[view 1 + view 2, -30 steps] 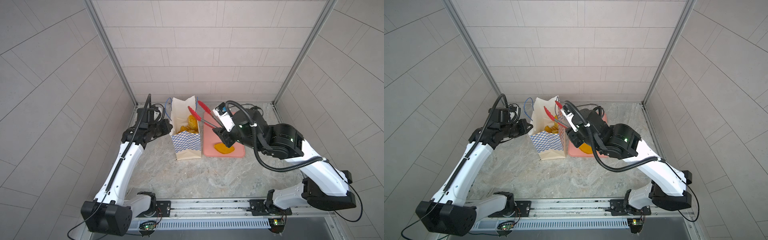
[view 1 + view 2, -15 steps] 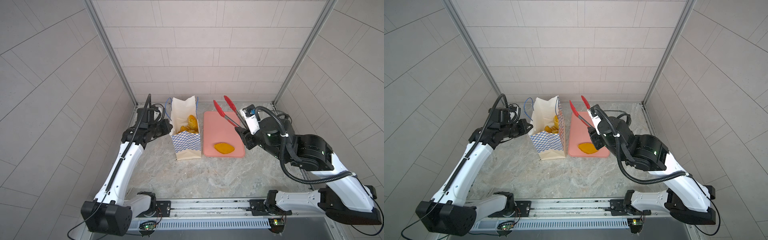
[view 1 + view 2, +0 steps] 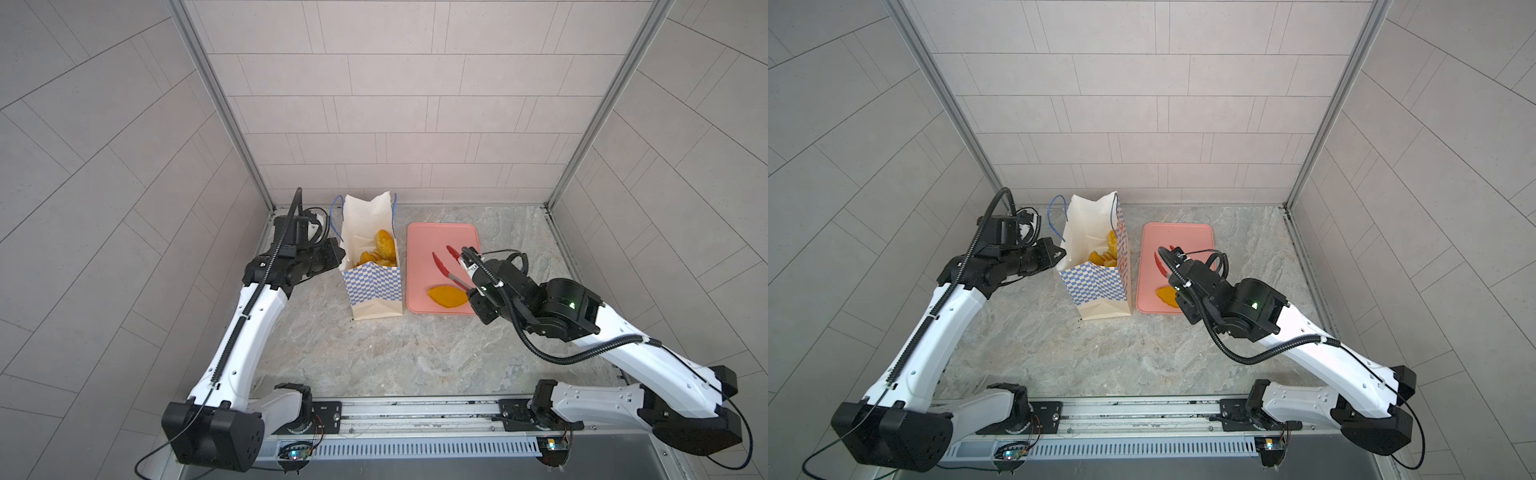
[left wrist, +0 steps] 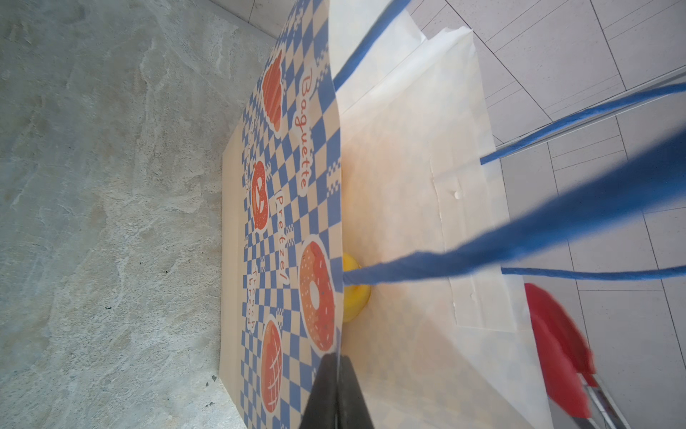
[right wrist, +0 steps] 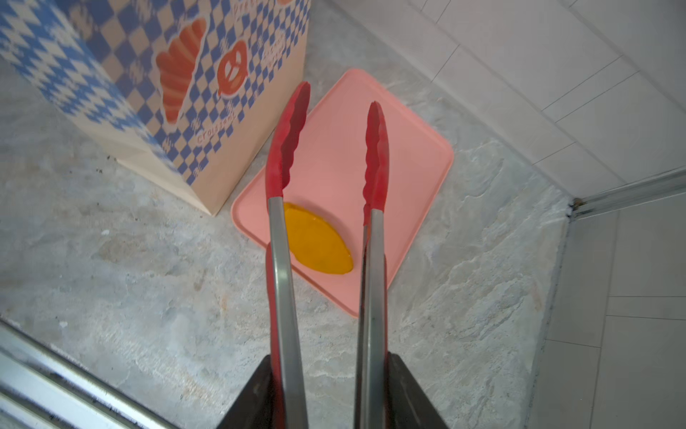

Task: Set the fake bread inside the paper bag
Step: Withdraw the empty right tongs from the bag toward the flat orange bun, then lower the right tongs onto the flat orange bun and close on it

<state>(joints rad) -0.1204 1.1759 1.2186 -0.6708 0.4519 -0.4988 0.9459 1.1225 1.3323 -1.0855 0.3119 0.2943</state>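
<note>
The paper bag [image 3: 376, 286] stands upright left of centre, its mouth open. Several golden pieces of fake bread [image 3: 383, 246] lie inside it; in the left wrist view one yellow piece [image 4: 354, 297] shows past the rim. My left gripper [image 4: 337, 362] is shut on the bag's near rim. One orange-yellow oval bread [image 3: 447, 296] [image 5: 317, 243] lies flat on the pink tray [image 3: 440, 237]. My right gripper [image 5: 328, 366] is shut on the red tongs [image 5: 375, 156], gripping both metal arms. The tong tips stand apart and empty over the tray, just beyond the bread.
The pink tray [image 3: 1177, 237] lies right of the bag, almost touching its side. Blue cord handles [image 4: 519, 230] hang across the bag's mouth. The tiled back wall and metal corner posts [image 3: 565, 166] stand close behind. Bare marble floor [image 3: 395, 353] spreads towards the front rail.
My right arm has swung the empty tongs from above the bag's mouth to the right and down over the tray, close to the lone bread. The left arm has held still.
</note>
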